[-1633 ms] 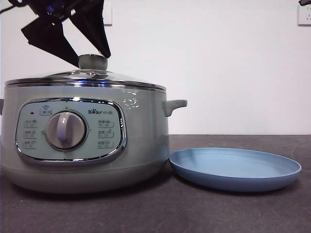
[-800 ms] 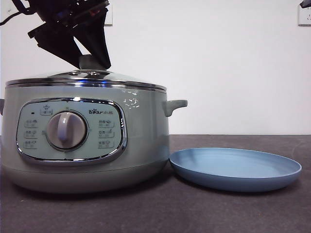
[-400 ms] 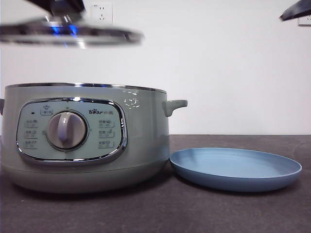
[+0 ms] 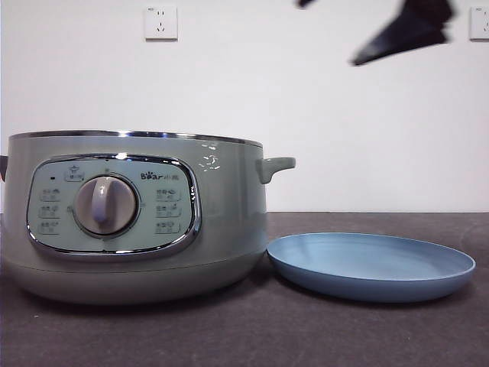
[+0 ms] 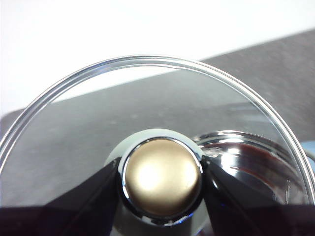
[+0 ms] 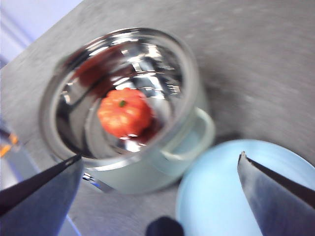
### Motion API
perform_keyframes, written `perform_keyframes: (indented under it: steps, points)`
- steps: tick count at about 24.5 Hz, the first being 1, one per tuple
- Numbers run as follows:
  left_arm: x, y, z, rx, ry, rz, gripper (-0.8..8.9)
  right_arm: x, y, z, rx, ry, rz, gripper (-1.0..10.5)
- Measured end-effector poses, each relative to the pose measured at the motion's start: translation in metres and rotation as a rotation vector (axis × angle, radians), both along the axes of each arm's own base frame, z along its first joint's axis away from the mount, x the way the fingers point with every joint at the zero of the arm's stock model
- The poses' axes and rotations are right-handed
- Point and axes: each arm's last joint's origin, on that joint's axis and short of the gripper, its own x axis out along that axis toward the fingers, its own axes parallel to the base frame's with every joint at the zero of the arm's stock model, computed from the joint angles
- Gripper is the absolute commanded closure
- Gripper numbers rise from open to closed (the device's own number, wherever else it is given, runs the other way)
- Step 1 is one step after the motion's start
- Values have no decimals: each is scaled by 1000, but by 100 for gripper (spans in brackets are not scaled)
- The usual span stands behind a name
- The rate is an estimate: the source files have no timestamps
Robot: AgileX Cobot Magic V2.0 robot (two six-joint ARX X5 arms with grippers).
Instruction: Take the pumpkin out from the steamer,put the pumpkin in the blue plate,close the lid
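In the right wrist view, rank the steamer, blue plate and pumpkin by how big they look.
1. The steamer, open, fully in frame.
2. The blue plate, cut off by the picture's edge and the jaws, so its rank against the steamer is unsure.
3. The pumpkin, clearly smallest, inside the steamer.
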Motion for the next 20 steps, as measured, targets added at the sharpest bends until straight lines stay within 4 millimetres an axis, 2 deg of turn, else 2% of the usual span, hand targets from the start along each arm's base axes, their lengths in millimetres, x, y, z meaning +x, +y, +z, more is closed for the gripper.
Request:
perform_keyframes:
  steps: [8, 10, 12, 15, 20]
  points:
    - [-35, 24, 4, 23, -65, 161, 822, 34, 79, 20, -152, 7, 84, 266]
    - [-41, 28, 2, 36, -65, 197, 822, 46, 108, 25, -191, 10, 127, 218]
    - [-43, 30, 1, 59, -53, 233, 822, 57, 133, 26, -201, -2, 171, 219]
    - [-41, 29, -1, 71, -36, 230, 822, 66, 163, 12, -302, 14, 174, 212]
    - [-41, 29, -1, 71, -34, 229, 822, 69, 202, -42, -437, 69, 266, 212]
